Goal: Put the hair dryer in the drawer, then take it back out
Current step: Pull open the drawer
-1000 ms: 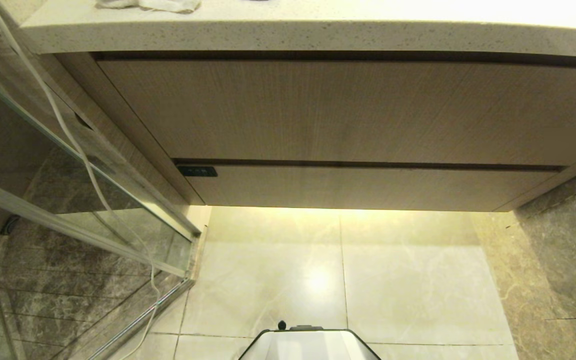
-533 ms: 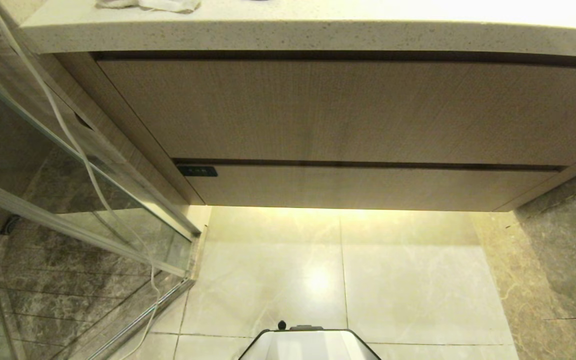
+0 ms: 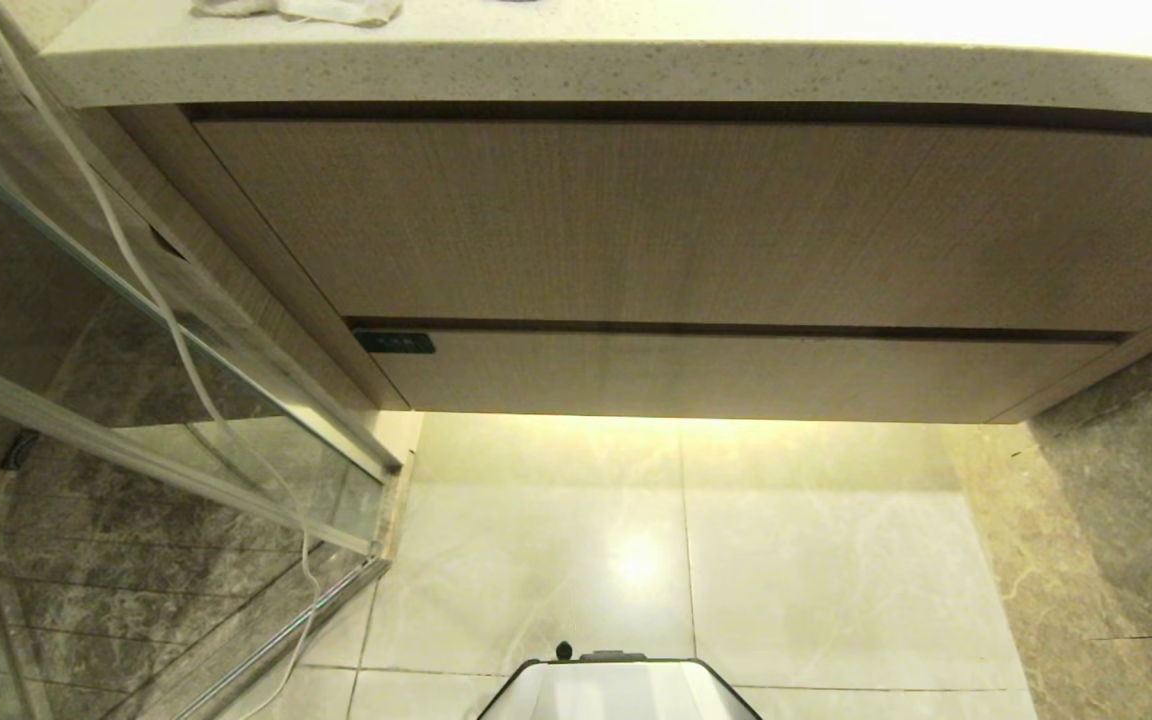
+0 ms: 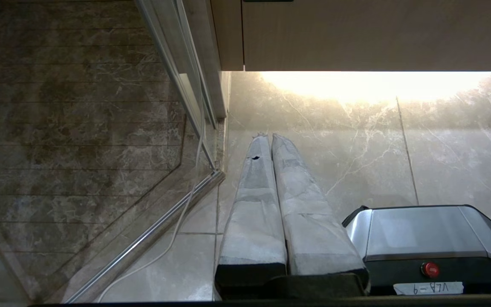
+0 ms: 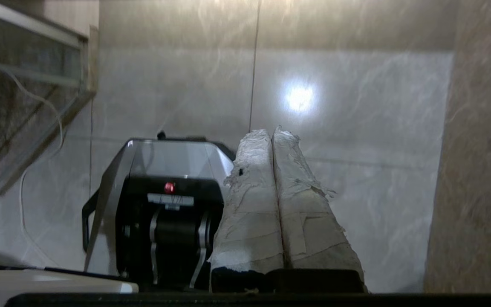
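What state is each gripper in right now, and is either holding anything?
Left gripper: shut, nothing held, over the floor tiles.
Right gripper: shut, nothing held, beside the robot base.

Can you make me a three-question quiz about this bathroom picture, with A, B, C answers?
1. Where is the cloth?
A on the counter
B in a sink
C on a chair

2. What colour is the hanging cord?
A red
B white
C black

3. How is the drawer?
A pulled out
B missing
C shut

Answers:
1. A, it lies at the counter's far left edge.
2. B, the cord looks white against the dark glass.
3. C, its front sits flush under the taller panel.
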Available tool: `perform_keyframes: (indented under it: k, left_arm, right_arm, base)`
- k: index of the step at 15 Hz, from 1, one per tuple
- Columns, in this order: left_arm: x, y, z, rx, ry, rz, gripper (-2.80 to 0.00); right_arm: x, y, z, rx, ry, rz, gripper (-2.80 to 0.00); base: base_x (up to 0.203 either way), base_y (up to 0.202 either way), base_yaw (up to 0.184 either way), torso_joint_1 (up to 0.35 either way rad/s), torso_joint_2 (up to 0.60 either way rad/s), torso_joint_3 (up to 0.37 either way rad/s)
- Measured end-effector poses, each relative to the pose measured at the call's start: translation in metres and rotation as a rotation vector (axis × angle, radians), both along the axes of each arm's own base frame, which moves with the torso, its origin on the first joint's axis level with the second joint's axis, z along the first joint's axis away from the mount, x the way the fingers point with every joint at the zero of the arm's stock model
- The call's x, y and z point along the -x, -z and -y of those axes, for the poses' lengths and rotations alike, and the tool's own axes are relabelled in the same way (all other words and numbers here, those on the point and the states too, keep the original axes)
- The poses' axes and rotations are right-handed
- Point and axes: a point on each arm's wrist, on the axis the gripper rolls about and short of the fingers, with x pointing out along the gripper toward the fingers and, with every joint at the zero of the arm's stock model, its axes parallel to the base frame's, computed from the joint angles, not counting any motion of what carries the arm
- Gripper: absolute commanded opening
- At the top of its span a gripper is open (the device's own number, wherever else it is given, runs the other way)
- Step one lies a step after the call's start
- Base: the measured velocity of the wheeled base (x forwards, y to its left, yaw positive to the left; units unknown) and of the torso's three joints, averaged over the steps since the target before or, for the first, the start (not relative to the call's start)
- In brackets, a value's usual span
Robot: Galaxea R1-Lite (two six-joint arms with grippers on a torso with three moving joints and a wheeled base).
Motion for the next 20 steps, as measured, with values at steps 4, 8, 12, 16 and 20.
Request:
perform_keyframes:
  k: [4,8,12,16,20]
  left_arm:
    - [0.0,0.0,0.0,0.0,0.0,0.0,-2.8]
    - [0.0,0.0,0.0,0.0,0.0,0.0,-2.8]
    - [0.0,0.0,0.0,0.0,0.0,0.0,-2.8]
    - [0.0,0.0,0.0,0.0,0.0,-0.001,-2.8]
    - [0.0,0.0,0.0,0.0,0.0,-0.001,-2.8]
  right_arm:
    - [-0.066,0.011,-0.012,0.053,-0.171,-0.217,-2.8]
    - [-0.111,0.042,-0.023,0.101,-0.299,-0.298,-2.8]
    - [-0.144,0.067,-0.035,0.166,-0.399,-0.347,0.0]
    - [-0.188,0.101,-0.049,0.302,-0.529,-0.329,0.0]
    - [-0.23,0.126,-0.039,0.636,-0.736,-0.185,0.0]
  base:
    - [0.0,0.0,0.0,0.0,0.0,0.0]
    - [0.0,0.0,0.0,0.0,0.0,0.0]
    - [0.0,0.0,0.0,0.0,0.0,0.0]
    - [0.0,0.0,0.0,0.0,0.0,0.0]
    - [0.0,0.0,0.0,0.0,0.0,0.0]
